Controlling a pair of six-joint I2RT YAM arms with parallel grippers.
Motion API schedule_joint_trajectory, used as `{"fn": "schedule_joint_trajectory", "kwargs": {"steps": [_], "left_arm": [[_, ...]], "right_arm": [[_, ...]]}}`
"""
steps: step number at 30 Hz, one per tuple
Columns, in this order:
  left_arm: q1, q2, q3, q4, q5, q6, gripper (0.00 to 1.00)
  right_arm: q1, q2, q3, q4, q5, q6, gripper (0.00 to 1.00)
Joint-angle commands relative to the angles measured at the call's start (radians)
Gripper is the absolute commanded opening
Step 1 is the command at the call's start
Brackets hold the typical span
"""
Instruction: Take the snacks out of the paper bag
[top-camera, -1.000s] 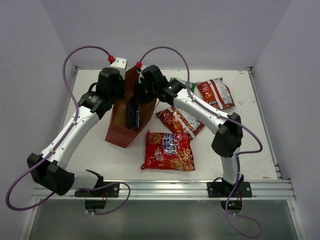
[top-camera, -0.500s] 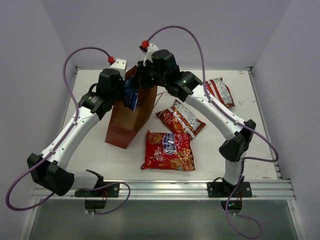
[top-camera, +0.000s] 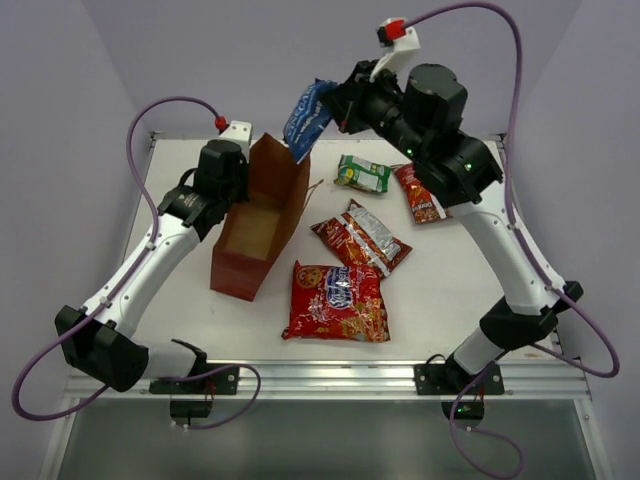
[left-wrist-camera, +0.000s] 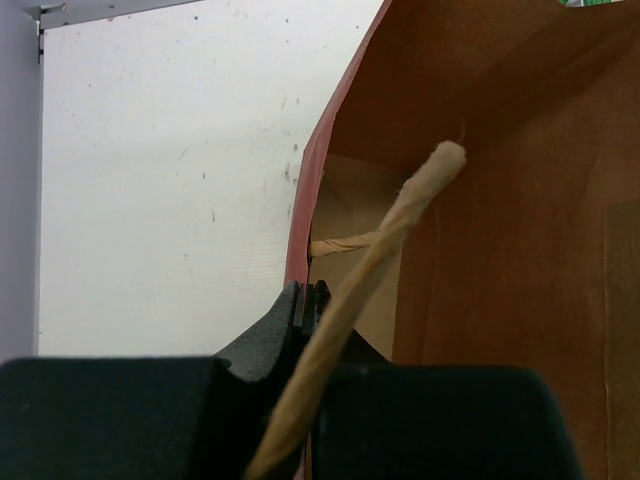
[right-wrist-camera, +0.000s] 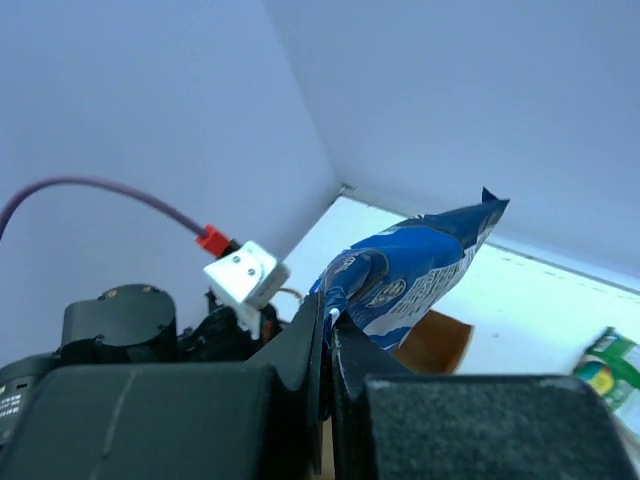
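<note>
The reddish-brown paper bag (top-camera: 255, 225) stands open on the table, its tan inside showing no packet. My left gripper (top-camera: 238, 185) is shut on the bag's left rim (left-wrist-camera: 305, 260), with a twisted handle (left-wrist-camera: 385, 245) running across the fingers. My right gripper (top-camera: 338, 105) is shut on the blue packet (top-camera: 307, 118) and holds it high in the air above the bag's far end; the packet also shows in the right wrist view (right-wrist-camera: 420, 280). On the table lie a green-white packet (top-camera: 362, 173), two red chip bags (top-camera: 420, 195) (top-camera: 360, 238) and the larger red cookie bag (top-camera: 336, 301).
The table's back wall and side walls close in the work area. The near metal rail (top-camera: 320, 378) carries both arm bases. The four packets lie right of the bag, in the middle of the table.
My right gripper lifted the blue packet out of the bag and carried it up and to the right. The left gripper stayed on the bag's rim.
</note>
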Motion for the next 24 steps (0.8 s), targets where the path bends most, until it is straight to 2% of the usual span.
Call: {"fn": "schedule_joint_trajectory", "kwargs": {"steps": [1,7,9,13,14,17,20,22,24], "left_arm": [[0.005,-0.002,-0.010,0.015,-0.022,-0.030,0.00],[0.019,0.033,0.022,0.012,-0.047,-0.058,0.00],[0.027,0.052,0.034,0.013,-0.042,-0.062,0.00],[0.047,0.087,0.088,0.018,-0.039,-0.076,0.00],[0.053,0.096,0.096,0.026,-0.035,-0.079,0.00],[0.073,0.131,0.131,0.038,-0.012,-0.090,0.00],[0.088,0.168,0.171,0.044,0.017,-0.104,0.00],[0.096,0.190,0.186,0.053,0.031,-0.111,0.00],[0.105,0.214,0.206,0.067,0.057,-0.120,0.00]], "right_arm": [[-0.068,-0.119,-0.029,0.062,0.070,-0.010,0.00],[-0.231,-0.323,-0.373,0.056,0.141,0.079,0.00],[-0.278,-0.423,-0.565,0.053,0.185,0.115,0.00],[-0.398,-0.593,-0.904,0.017,0.176,0.236,0.00],[-0.426,-0.622,-1.034,0.008,0.164,0.278,0.00],[-0.537,-0.711,-1.247,0.001,0.151,0.338,0.00],[-0.677,-0.742,-1.336,0.004,0.058,0.369,0.00],[-0.774,-0.723,-1.330,0.004,0.009,0.364,0.00],[-0.820,-0.701,-1.291,0.007,0.018,0.347,0.00]]}}
